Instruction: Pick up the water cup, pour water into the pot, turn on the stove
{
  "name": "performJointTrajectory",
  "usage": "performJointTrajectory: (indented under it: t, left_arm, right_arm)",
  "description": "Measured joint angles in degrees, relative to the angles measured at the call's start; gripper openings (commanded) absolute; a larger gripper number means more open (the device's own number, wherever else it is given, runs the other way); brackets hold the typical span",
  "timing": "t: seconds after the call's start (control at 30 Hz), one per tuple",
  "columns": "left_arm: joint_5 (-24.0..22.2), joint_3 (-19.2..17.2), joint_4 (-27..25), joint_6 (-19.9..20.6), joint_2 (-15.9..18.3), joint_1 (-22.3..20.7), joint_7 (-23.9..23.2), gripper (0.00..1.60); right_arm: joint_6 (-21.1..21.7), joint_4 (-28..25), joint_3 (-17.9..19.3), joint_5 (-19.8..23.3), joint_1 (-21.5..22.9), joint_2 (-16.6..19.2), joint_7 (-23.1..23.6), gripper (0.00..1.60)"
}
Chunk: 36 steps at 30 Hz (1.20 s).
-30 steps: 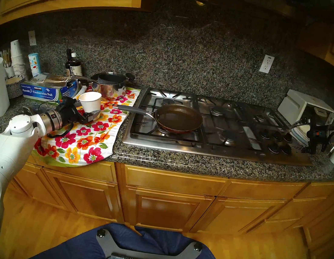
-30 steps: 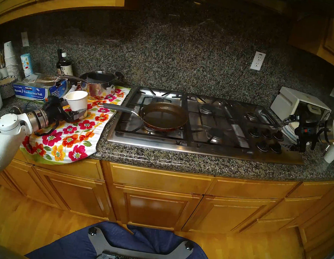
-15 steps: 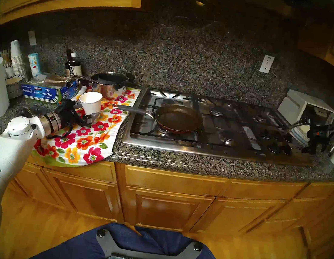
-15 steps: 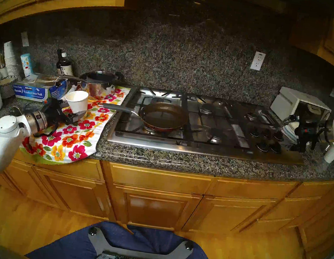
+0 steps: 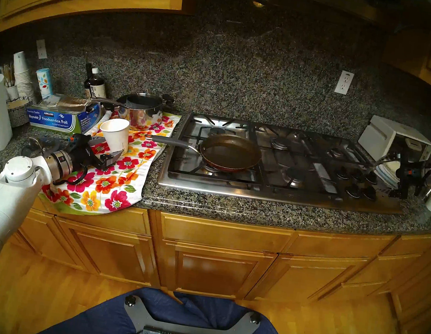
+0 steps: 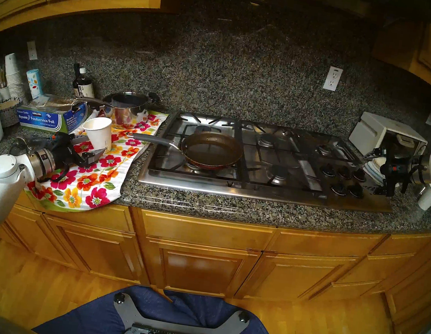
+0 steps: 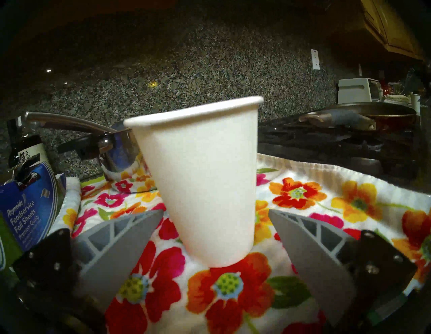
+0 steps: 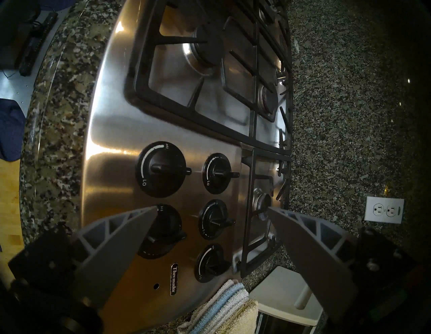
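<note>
Left tool [image 5: 107,147] open around water cup [image 5: 115,134] near Reynolds box [image 5: 54,117]

In the left wrist view the water cup [image 7: 200,182] hides most of the steel saucepan [image 7: 116,151] behind it, and the foil box [image 7: 25,210] is cut off at the left edge of the frame. In the right wrist view one finger of the right tool [image 8: 211,213] covers part of a black knob [image 8: 166,231] low in the frame, while the toaster oven [image 8: 286,300] and the folded cloths [image 8: 224,310] run out at the bottom edge. In the head view the small print on the dark bottle [image 5: 95,86] in the upper left is too small to read.
</note>
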Motion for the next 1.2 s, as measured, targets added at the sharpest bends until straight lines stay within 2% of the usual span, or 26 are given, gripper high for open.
performJointTrajectory:
  t: [0.53, 1.2]
  left_arm:
    - [-1.67, -2.5, -2.91, 0.41, 0.87, 4.64, 0.17, 1.6]
    - [-4.07, -10.12, -11.17, 4.71, 2.4, 13.75, -1.01, 1.6]
  right_arm:
    - [0.0, 0.0, 0.0, 0.0, 0.0, 0.0, -0.02, 1.6]
    - [0.0, 0.0, 0.0, 0.0, 0.0, 0.0, 0.01, 1.6]
